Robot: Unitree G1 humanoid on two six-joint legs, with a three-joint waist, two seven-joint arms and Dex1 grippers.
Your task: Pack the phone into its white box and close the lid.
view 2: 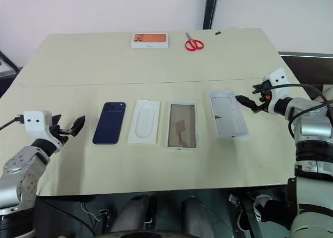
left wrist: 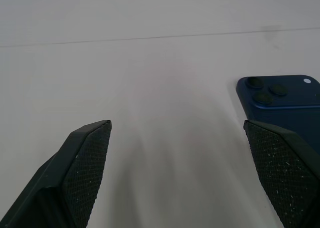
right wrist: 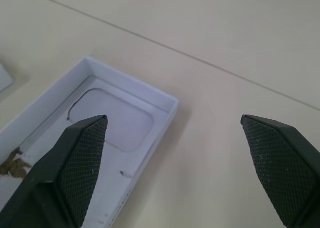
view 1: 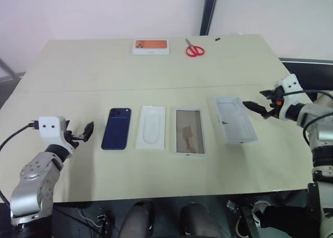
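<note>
The wide beige table [view 1: 156, 76] carries a row across its near half. The shallow white cardboard lid [view 1: 235, 120], hollow side up, lies just beside my right gripper [view 1: 252, 105], whose fingers are spread and empty. The white box with the tan-brown floor [view 1: 189, 132] sits left of it. The slim navy-blue phone [view 1: 116, 128] lies just right of my left gripper [view 1: 87, 130], also spread empty, its long axis running away from me. My left arm is nearer the phone.
</note>
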